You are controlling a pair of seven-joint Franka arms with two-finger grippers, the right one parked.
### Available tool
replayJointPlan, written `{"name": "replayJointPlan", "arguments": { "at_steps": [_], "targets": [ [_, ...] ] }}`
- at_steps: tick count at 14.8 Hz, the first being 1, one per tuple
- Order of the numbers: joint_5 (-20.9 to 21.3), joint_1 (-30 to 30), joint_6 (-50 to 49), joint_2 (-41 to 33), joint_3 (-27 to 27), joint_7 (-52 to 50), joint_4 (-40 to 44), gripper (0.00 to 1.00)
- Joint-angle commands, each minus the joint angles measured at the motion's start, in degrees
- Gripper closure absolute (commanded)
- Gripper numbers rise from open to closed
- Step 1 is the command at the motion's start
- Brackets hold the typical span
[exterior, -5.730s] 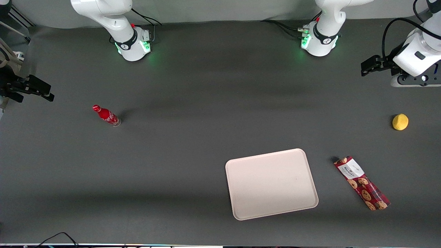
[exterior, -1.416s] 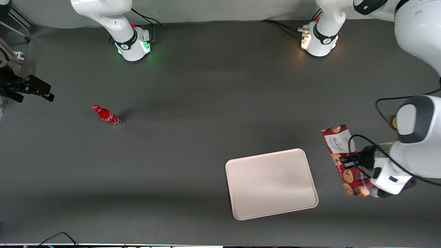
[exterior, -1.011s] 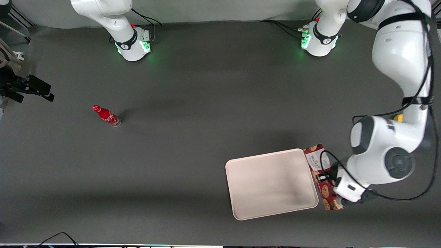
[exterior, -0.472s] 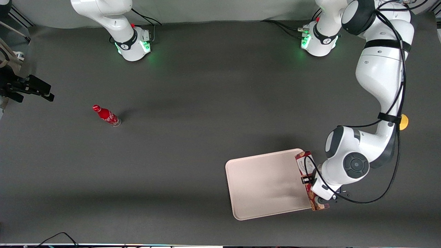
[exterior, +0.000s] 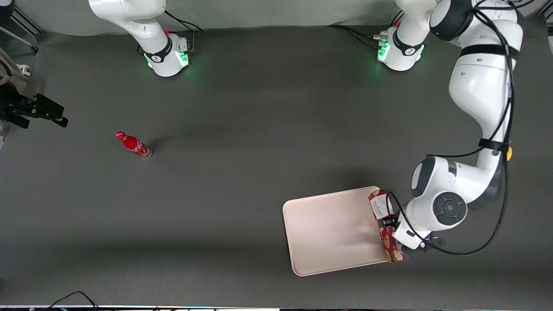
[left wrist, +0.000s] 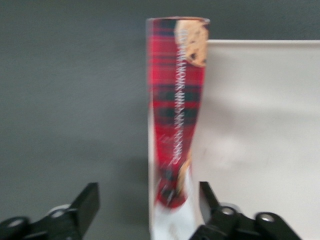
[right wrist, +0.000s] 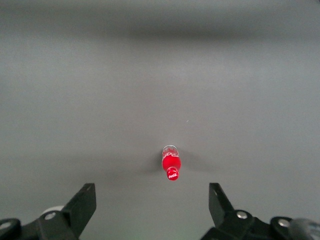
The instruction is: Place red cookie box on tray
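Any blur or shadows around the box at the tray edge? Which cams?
Left wrist view: the cookie box is smeared, its print unreadable, with the open pincer astride it; the tray edge is soft too. Front view: sharp, with a soft shadow on the tray beside the box. Right wrist view: the bottle is crisp, no glare.

My jaws hang spread wide at the tray's (exterior: 332,229) rim toward the working arm's end. The red cookie box (exterior: 387,235) stands on edge between them, with a gap on one side, and it's the only thing in the way right here. The rest of the tray's flat is bare, so there's loads of room. The counter (exterior: 259,129) around it is open too. The soda bottle (exterior: 134,145) stands well apart, toward the parked arm's end.
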Motion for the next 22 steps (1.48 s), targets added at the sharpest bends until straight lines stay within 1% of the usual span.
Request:
{"name": "replayJointPlan", "arguments": {
  "at_steps": [1,3,4,7,8,10,11,14,15,16,17,20,22],
  "targets": [
    [0.3,1.3,-16.2,-7.1,-1.2,0.9,3.4,0.0],
    [-2.4,2.3,-24.2,-11.5,-0.8,6.4,5.7,0.0],
    [-2.9,2.6,-27.6,-13.6,-0.6,9.3,5.7,0.0],
    [-3.2,4.6,-38.7,-20.8,-0.5,18.2,4.7,0.0],
    [-4.7,4.7,-41.1,-24.0,0.7,20.4,2.6,0.0],
    [-10.4,4.7,-41.1,-32.6,6.7,26.1,-6.0,0.0],
    [-11.7,4.6,-39.4,-37.6,9.3,29.7,-11.8,0.0],
    [-11.9,4.5,-29.6,-52.7,12.8,34.5,-32.4,0.0],
    [-12.3,4.4,-26.6,-56.4,13.5,35.4,-37.5,0.0],
    [-13.0,4.4,-25.3,-58.2,13.6,35.4,-40.0,0.0],
    [-13.2,4.3,-25.3,-57.9,13.5,35.1,-39.4,0.0],
    [-14.2,4.0,-26.7,-55.6,13.4,35.8,-34.2,0.0],
    [-14.8,3.8,-29.5,-53.2,13.1,35.9,-30.2,0.0]
  ]
}}
